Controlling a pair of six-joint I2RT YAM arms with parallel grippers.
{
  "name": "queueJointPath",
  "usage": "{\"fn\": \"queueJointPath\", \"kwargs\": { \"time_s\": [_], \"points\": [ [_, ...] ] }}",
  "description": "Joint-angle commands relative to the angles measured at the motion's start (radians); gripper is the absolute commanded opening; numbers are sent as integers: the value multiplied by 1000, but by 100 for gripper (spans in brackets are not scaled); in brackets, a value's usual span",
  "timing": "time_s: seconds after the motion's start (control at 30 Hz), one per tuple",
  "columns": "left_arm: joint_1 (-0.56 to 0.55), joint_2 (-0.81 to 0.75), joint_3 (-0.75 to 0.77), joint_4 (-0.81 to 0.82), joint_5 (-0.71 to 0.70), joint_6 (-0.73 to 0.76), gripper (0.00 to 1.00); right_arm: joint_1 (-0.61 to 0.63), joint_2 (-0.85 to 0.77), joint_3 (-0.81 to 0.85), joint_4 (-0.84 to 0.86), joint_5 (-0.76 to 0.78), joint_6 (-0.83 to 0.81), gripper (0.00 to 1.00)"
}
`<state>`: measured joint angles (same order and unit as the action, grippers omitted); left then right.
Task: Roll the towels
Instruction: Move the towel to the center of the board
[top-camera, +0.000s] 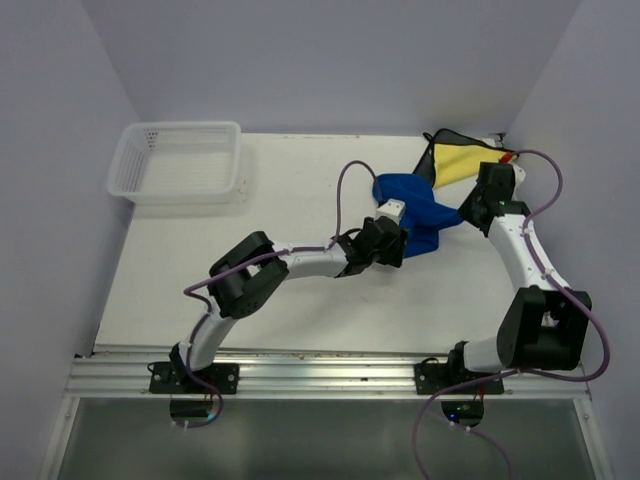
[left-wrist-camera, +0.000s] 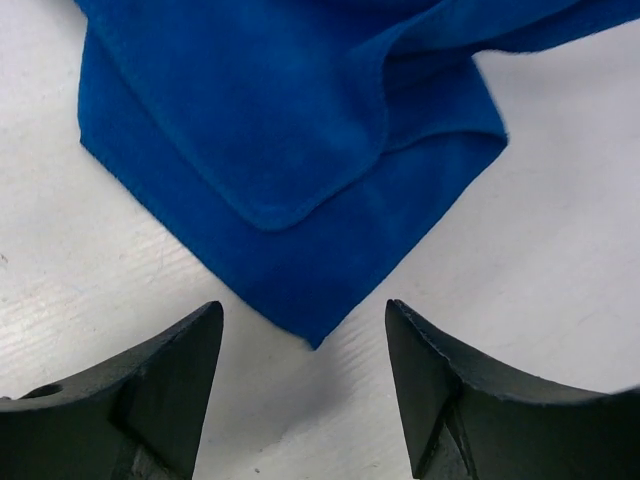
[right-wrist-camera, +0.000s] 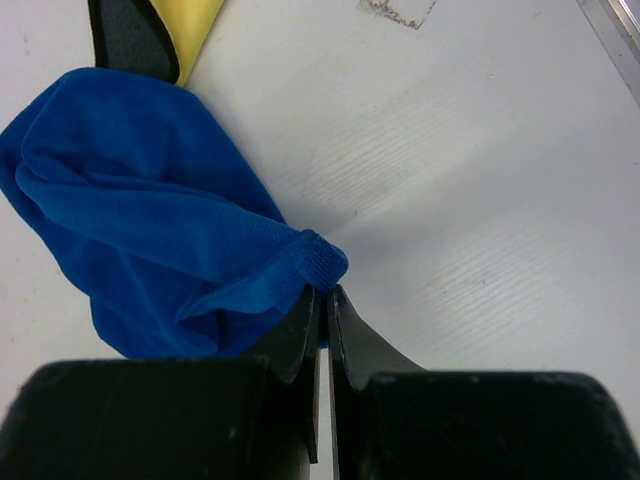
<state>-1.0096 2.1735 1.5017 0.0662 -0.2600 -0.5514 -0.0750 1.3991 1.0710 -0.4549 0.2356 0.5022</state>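
Observation:
A blue towel (top-camera: 412, 203) lies crumpled on the white table, right of centre. In the left wrist view its folded corner (left-wrist-camera: 300, 200) points down between the fingers. My left gripper (left-wrist-camera: 305, 330) is open and sits just short of that corner, over bare table. My right gripper (right-wrist-camera: 325, 292) is shut on the blue towel's hemmed corner (right-wrist-camera: 318, 260), pinching it at the towel's right end (top-camera: 462, 215). A yellow towel (top-camera: 462, 162) with a black towel (top-camera: 440, 140) around it lies in the far right corner.
A white plastic basket (top-camera: 180, 160) stands at the far left of the table. Purple cables loop over both arms. White walls close in the left, back and right sides. A metal rail (top-camera: 320, 375) runs along the near edge.

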Motion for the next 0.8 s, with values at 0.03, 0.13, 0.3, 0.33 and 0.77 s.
{"fn": "queueJointPath", "kwargs": {
  "time_s": [0.03, 0.13, 0.3, 0.33, 0.77],
  "points": [
    [-1, 35, 46, -51, -44, -28, 68, -19, 6, -14, 50, -30, 22, 0],
    [-1, 65, 57, -55, -38, -30, 64, -26, 11, -16, 58, -45, 29, 0],
    [-14, 101, 68, -49, -39, -27, 54, -31, 11, -32, 70, -52, 32, 0],
    [-15, 109, 96, -71, -47, -25, 51, -31, 11, -32, 71, -47, 32, 0],
    [-55, 160, 92, -279, -131, -18, 8, -39, 6, -28, 56, -33, 33, 0]
  ]
}}
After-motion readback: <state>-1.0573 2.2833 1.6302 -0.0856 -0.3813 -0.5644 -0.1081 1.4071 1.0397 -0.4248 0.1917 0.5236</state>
